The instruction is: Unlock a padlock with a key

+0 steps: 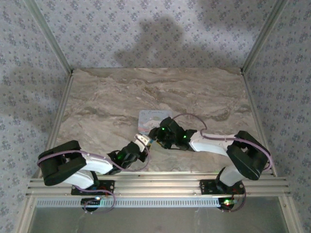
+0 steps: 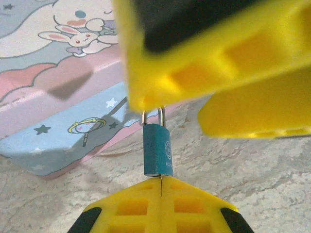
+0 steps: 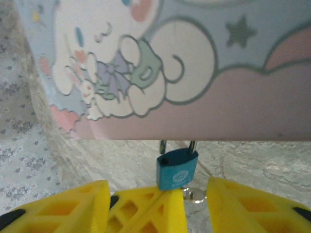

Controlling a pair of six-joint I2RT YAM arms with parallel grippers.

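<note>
Teal padlock (image 2: 158, 150) beside tin (image 2: 58, 121) — left tool (image 2: 161, 182) pinched shut at its base | right tool (image 3: 158, 184) open, empty.

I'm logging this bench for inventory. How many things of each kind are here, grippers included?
padlock: 1
key: 1
cartoon-printed tin box: 1
grippers: 2, the left gripper and the right gripper
Total: 5
</note>
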